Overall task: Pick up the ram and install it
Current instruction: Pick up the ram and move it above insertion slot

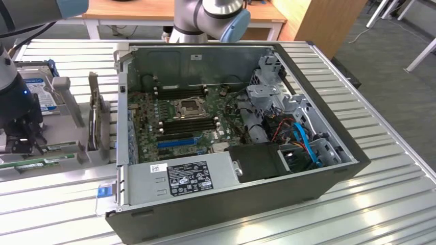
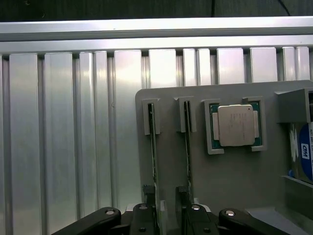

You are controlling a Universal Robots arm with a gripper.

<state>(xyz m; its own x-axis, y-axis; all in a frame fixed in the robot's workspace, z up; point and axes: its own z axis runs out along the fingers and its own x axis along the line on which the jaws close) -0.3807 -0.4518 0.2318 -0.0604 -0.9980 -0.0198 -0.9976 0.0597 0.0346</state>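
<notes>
Down at the lower left of the exterior view, the gripper (image 1: pixel 20 145) hangs over the grey holder (image 2: pixel 234 186) with its jaws spread and empty. The ram (image 2: pixel 153 142) stands on edge in its slot, with a second stick (image 2: pixel 187 142) beside it. I reckon it should be squared and centred on one stick before closing.

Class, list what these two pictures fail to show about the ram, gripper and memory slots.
1. Exterior view: whether the gripper touches the ram sticks; its dark body covers the contact.
2. Wrist view: the sticks' chips and labels, because they stand edge-on; their near ends sit behind the fingers.
3. Exterior view: the memory slots, latches too small to read.
4. Wrist view: the hard drive, cut off by the picture's edge.
</notes>
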